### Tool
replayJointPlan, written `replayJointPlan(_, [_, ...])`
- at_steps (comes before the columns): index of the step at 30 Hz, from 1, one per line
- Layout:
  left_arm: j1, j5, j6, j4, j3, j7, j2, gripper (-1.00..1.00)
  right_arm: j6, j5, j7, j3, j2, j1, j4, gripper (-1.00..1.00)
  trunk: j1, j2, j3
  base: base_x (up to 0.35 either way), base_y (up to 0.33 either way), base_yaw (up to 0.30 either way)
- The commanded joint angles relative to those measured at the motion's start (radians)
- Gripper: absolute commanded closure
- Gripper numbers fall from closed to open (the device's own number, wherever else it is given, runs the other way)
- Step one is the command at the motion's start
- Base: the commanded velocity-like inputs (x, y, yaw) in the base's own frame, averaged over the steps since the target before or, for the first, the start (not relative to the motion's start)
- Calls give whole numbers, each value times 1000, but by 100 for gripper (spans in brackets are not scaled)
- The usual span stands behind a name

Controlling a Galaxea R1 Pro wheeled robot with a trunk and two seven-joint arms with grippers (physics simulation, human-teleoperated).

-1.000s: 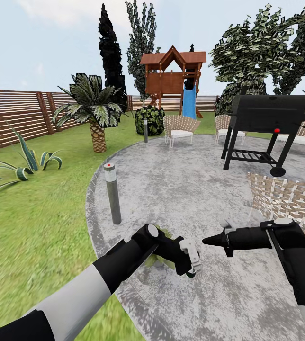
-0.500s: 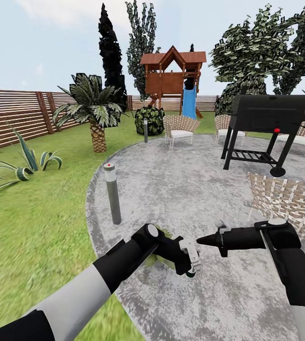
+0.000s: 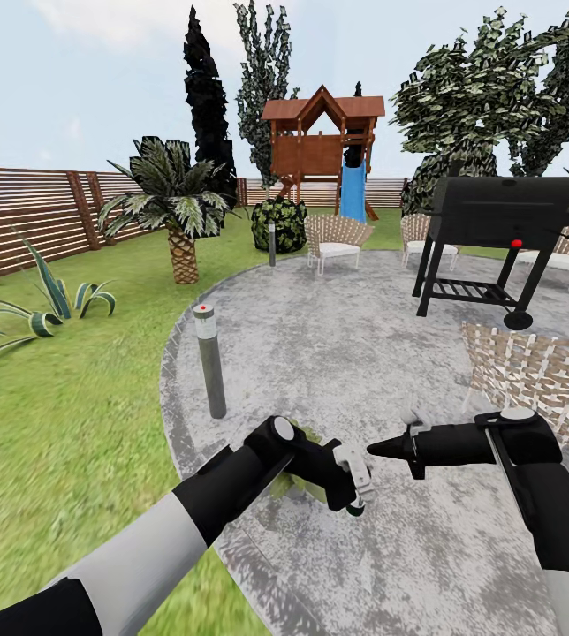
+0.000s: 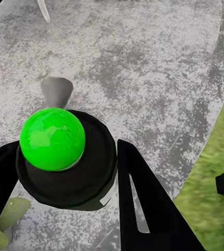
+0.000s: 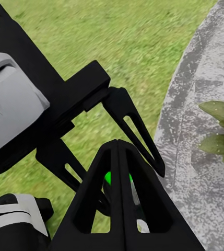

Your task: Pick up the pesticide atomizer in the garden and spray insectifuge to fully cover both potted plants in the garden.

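Left hand (image 3: 352,495) grips the pesticide atomizer (image 4: 65,157) over the patio (image 3: 364,353), beside a potted plant (image 5: 221,133); right hand (image 3: 382,449) pinched closed, empty.

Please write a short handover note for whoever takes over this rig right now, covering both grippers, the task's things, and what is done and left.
Left gripper: shut on the pesticide atomizer, its bright green cap facing the wrist camera, held low over the paved patio.
Right gripper: shut, empty, pointing toward the left gripper.
Potted plant: one low rosette sits on the patio just behind the left wrist; its leaves show in the right wrist view. The second plant's place cannot be told.
Done: atomizer picked up.
Left: spray cover cannot be judged, so treat both plants as still to do.
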Motion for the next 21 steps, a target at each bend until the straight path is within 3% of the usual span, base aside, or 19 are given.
replayJointPlan(1, [-1, -5, 6, -1, 1, -6, 0, 100, 11, 9, 10, -1, 0, -1, -1, 100, 0, -1, -1, 0, 0, 0])
replayJointPlan(21, [-2, -5, 8, -4, 8, -10, 0, 100, 7, 10, 10, -1, 1, -1, 0, 100, 0, -1, -1, 0, 0, 0])
